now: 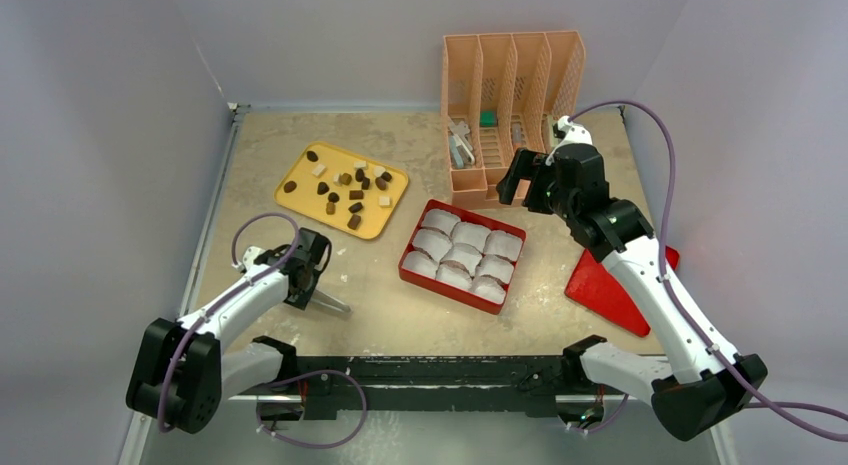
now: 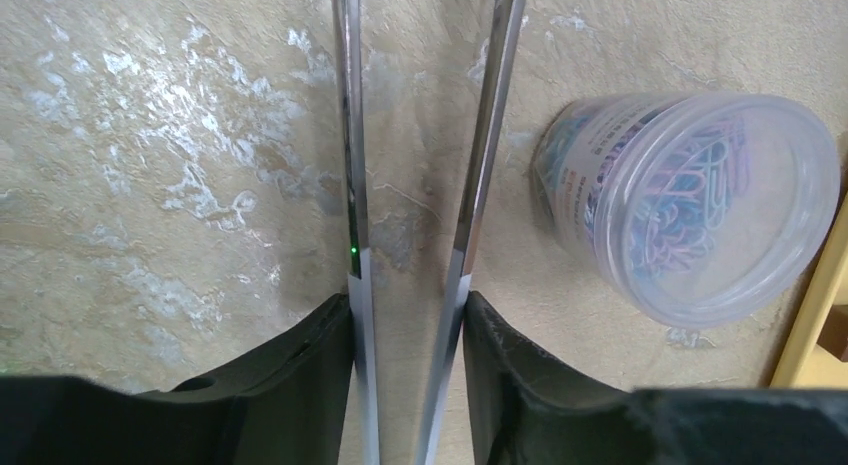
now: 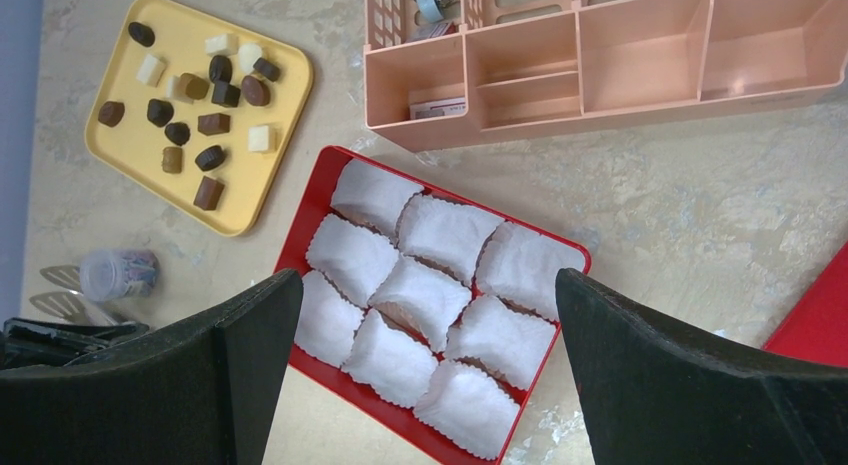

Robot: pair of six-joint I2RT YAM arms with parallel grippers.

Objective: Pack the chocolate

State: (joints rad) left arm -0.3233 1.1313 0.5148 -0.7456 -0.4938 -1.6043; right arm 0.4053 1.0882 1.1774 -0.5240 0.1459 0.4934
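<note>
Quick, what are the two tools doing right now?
Left tool: closed on the tweezers.
Right tool: open, holding nothing.

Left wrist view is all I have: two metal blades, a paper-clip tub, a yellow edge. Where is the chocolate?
Observer: All the chocolate pieces lie on the yellow tray, left of centre on the table.
Operator: Is anything packed yet?
Observer: No. The red box holds nine white paper cups, and no chocolate shows in them.
</note>
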